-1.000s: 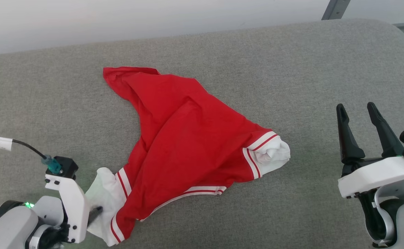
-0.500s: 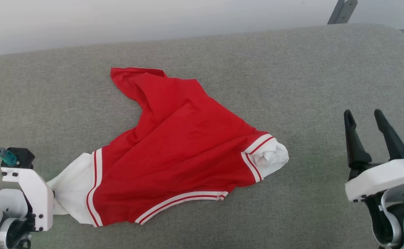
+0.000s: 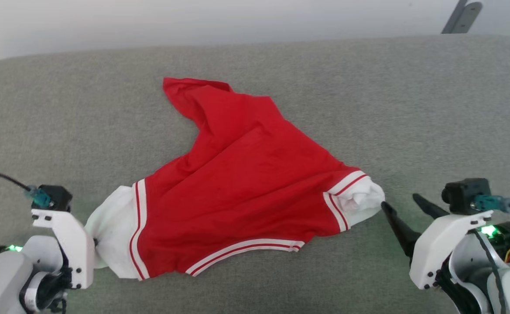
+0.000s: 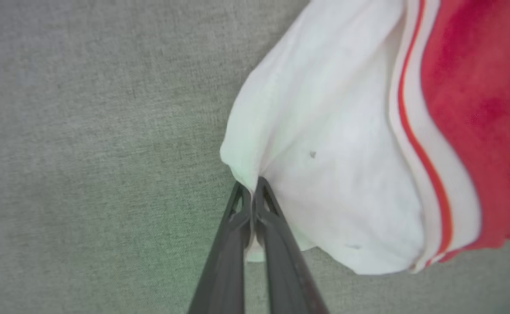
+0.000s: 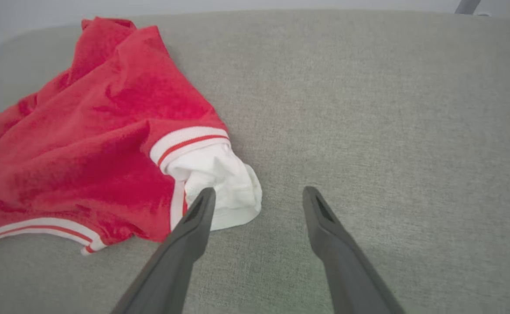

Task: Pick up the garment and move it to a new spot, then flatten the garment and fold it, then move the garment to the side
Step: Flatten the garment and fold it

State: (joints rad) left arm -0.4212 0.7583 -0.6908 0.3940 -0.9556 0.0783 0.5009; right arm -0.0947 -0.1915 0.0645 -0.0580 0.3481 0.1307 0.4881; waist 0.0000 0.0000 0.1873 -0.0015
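Grey, finely woven upholstery [image 3: 368, 109] beneath and all around the left gripper [image 4: 253, 185] and the right gripper [image 5: 258, 192], flat and even ahead of the right fingertips and off to their right. Faint green tint on the weave just beside the left fingers. Far edge well beyond both. Pale plain wall [image 3: 193, 22] behind that edge. Slanted grey metal strut [image 3: 462, 17] against the wall, far ahead of the right gripper.

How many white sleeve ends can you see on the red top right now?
2. One sleeve end is at the left of the red top, pinched by the left gripper. The other sleeve end is bunched at its right, beside the open right gripper.
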